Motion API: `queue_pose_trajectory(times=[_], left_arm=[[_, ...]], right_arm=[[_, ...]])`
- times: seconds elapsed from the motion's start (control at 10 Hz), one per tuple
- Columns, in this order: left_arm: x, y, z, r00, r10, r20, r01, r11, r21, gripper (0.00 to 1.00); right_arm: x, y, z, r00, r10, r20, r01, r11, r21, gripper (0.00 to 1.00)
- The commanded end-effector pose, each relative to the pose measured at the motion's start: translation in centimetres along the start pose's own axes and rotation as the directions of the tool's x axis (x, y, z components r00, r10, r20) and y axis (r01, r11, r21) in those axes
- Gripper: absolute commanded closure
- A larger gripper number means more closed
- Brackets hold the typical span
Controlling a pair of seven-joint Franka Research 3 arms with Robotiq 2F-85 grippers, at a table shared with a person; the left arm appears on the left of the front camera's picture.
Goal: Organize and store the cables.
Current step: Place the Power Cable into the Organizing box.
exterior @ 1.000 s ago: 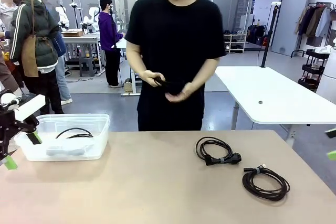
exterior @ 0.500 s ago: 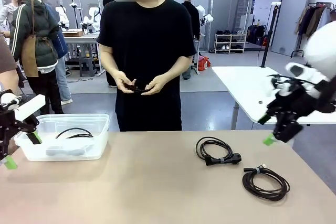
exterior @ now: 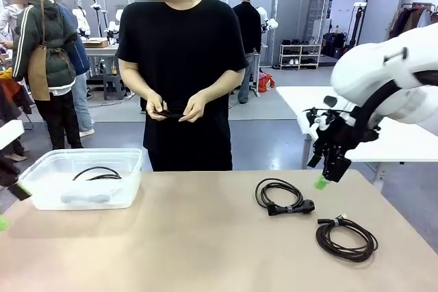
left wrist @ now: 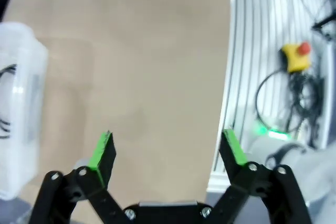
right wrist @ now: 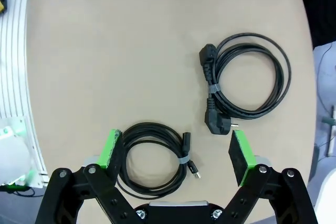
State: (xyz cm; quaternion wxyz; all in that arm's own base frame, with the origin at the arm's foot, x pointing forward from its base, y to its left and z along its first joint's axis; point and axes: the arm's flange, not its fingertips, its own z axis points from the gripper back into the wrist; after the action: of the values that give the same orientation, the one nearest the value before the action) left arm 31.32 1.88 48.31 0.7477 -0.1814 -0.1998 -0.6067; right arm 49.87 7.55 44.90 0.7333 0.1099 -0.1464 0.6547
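The right end effector [right wrist: 177,148] hangs above the tan surface [right wrist: 105,51], its jaws spread wide and its green pads [right wrist: 112,148] gripping nothing. Two coiled black cables lie apart on the surface. The larger cable [right wrist: 286,72], bound with a grey tie and ending in two chunky plugs, sits near the surface's curved edge. The smaller cable [right wrist: 152,126], also tied, lies further in from that edge, partly hidden behind one finger.

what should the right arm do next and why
Probably move the open right gripper over to the larger cable and lower it there: the coil lies loose on the table, nothing is held yet, and the bin holds another cable.
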Motion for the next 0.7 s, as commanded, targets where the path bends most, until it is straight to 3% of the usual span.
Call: queue_pose_trajectory(times=[0.0, 0.2, 0.3, 0.4, 0.6], left_arm=[[-2.2, -2.4, -2.1, 0.978, 0.114, 0.177, -0.131, 0.988, 0.085, 0.0], [-4.1, -3.4, -3.2, 0.948, 0.169, 0.268, -0.217, 0.963, 0.16, 0.0], [-4.7, -3.7, -3.4, 0.943, 0.19, 0.274, -0.247, 0.95, 0.191, 0.0], [-5.6, -3.3, -4.2, 0.936, 0.199, 0.29, -0.241, 0.964, 0.116, 0.0], [-6.1, -3.5, -4.0, 0.953, 0.12, 0.278, -0.161, 0.979, 0.127, 0.0]], right_arm=[[1.9, -2.3, -1.7, 0.994, -0.021, -0.104, 0.025, 0.999, 0.035, 0.0], [3.0, -4.1, -4.3, 0.983, -0.02, -0.183, 0.026, 0.999, 0.029, 0.0], [3.5, -4.8, -5.4, 0.976, -0.017, -0.216, 0.021, 1.0, 0.014, 0.0], [3.7, -5.6, -6.5, 0.971, -0.008, -0.24, 0.013, 1.0, 0.021, 0.0], [4.0, -6.2, -8.6, 0.959, -0.035, -0.283, 0.045, 0.999, 0.03, 0.0]])
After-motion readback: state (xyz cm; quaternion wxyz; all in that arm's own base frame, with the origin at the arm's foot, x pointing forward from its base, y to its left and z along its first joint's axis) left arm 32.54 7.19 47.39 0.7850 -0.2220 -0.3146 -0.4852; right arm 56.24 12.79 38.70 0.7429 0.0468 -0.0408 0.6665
